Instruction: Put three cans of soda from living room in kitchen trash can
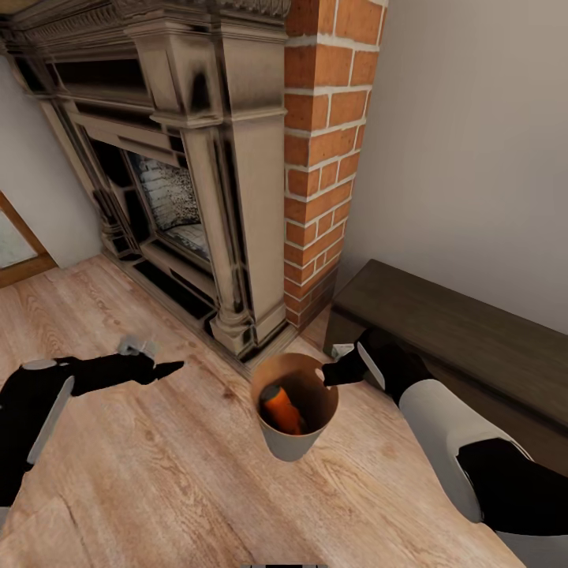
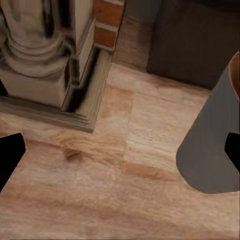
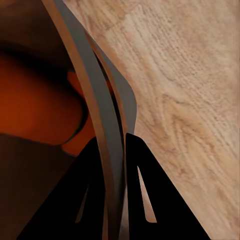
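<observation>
Trash can held at its rim in the living room, by the fireplace (image 1: 181,158).

In the head view, the right gripper (image 1: 330,371) is clamped on the rim of the tash can (image 1: 293,442), mouth up; an orange soda can (image 1: 282,409) is seen leaning inside. The left gripper (image 1: 162,368) is extended forward above the floor (image 1: 158,473). In the left wrist view, its fingers (image 2: 9,155) are spread apart, nothing between. In the right wrist view, the rim is pinched between both fingers (image 3: 150,195).

An orange can of soda (image 1: 282,408) lies in the brown-walled trash can (image 1: 309,444) on light wood-grain floor (image 1: 158,473) beside red brick chimney (image 1: 323,150).
</observation>
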{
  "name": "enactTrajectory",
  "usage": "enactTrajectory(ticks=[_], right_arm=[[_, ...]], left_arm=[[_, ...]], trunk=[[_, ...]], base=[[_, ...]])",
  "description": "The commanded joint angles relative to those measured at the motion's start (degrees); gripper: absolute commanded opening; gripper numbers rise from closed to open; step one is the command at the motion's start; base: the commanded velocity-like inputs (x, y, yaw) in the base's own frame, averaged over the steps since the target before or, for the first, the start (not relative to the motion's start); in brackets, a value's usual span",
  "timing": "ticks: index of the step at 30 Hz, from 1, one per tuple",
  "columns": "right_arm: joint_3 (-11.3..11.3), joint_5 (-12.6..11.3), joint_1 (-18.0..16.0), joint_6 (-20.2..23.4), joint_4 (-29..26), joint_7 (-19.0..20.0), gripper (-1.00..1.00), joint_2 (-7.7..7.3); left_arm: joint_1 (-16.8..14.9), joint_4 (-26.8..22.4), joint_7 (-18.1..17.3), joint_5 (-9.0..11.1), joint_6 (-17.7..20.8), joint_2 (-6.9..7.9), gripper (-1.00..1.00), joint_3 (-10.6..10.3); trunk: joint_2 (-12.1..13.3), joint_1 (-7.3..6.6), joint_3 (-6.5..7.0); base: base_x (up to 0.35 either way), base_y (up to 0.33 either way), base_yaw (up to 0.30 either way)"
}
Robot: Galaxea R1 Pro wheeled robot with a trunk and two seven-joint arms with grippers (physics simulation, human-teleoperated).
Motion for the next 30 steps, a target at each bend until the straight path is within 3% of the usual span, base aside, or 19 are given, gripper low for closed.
enactTrajectory(ticks=[1, 2, 3, 4, 6, 7, 8, 10, 12, 13, 15, 17, 23, 27, 30], right_arm=[[-0.1, -1.8, 0.0, 0.3, 0.0, 0.4, -1.00, -0.12], [-0.1, -1.8, 0.0, 0.3, 0.0, 0.4, -1.00, -0.26], [-0.1, -1.8, 0.1, 0.3, 0.0, 0.4, -1.00, -0.55], [-0.1, -1.7, 0.1, 0.3, 0.0, 0.3, -1.00, -0.73], [0.0, -1.7, 0.3, 0.3, -0.1, 0.3, -1.00, -2.26], [0.0, -1.7, 0.3, 0.3, -0.1, 0.3, -1.00, -2.71], [0.1, -1.5, 0.4, 0.3, -0.2, 0.3, -1.00, -3.45], [0.1, -1.3, 0.5, 0.3, -0.2, 0.1, -1.00, -3.94], [0.2, -1.2, 0.7, 0.3, -0.2, 0.0, -1.00, -4.26], [0.8, 2.6, 1.1, 0.0, 0.1, -0.2, -1.00, -3.95], [1.4, 3.5, 1.8, 0.3, 0.9, -1.0, -1.00, -3.29], [1.4, 5.9, 2.0, 0.3, 1.9, -1.0, -1.00, -2.68], [1.4, 14.1, 2.0, 0.3, 3.9, -1.0, -1.00, -2.68], [1.4, 18.3, 2.0, 0.3, 4.3, -1.0, -1.00, -2.68], [1.4, 20.7, 2.0, 0.3, 4.3, -1.0, -1.00, -2.68]], left_arm=[[1.7, 0.8, 1.9, 0.2, -2.0, -0.46, 1.00, 1.5], [3.0, 1.6, 4.3, 0.1, -4.0, -1.07, 1.00, 2.6], [5.7, 3.2, 10.4, 0.1, -8.1, -2.71, 1.00, 4.4], [6.9, 3.9, 13.8, 0.1, -10.2, -3.60, 1.00, 5.1], [11.2, 8.5, 27.0, -0.1, -20.7, -6.57, 1.00, 6.7], [12.0, 10.2, 29.6, -0.1, -23.5, -7.07, 1.00, 6.9], [13.2, 13.9, 33.6, -0.1, -28.6, -7.79, 1.00, 7.2], [13.9, 17.8, 36.3, -0.1, -33.0, -8.23, 1.00, 7.4], [14.4, 21.5, 37.9, -0.1, -36.2, -8.49, 1.00, 7.5], [14.7, 21.7, 37.6, 0.0, -36.4, -8.82, 1.00, 7.2], [14.8, 22.4, 36.9, 0.0, -37.0, -9.47, 1.00, 6.5], [14.8, 23.0, 36.3, 0.0, -37.0, -10.12, 1.00, 6.0], [14.8, 24.9, 34.4, 0.0, -37.0, -12.05, 1.00, 6.0], [14.8, 26.1, 33.2, 0.0, -37.0, -13.32, 1.00, 6.0], [14.8, 27.1, 33.2, 0.0, -37.0, -13.32, 1.00, 6.0]], trunk=[[0.0, -0.01, 0.02], [0.0, -0.01, 0.02], [0.0, -0.01, 0.02], [0.0, -0.01, 0.02], [0.0, -0.01, 0.02], [0.0, -0.01, 0.02], [0.0, -0.01, 0.02], [0.0, -0.01, 0.02], [0.0, -0.01, 0.02], [0.0, 0.00, 0.00], [0.0, 0.00, 0.00], [0.0, 0.00, 0.00], [0.0, 0.00, 0.00], [0.0, 0.00, 0.00], [0.0, 0.00, 0.00]], base=[[0.000, 0.000, 0.000], [0.000, 0.000, 0.000], [0.000, 0.000, 0.000], [0.000, 0.000, 0.000], [0.000, 0.000, 0.000], [0.000, 0.000, 0.000], [0.000, 0.000, 0.000], [0.000, 0.000, 0.000], [0.000, 0.000, 0.000], [0.000, 0.000, 0.000], [0.000, 0.000, 0.000], [0.000, 0.000, 0.000], [0.000, 0.000, 0.000], [0.000, 0.000, 0.000], [0.000, 0.000, 0.000]])
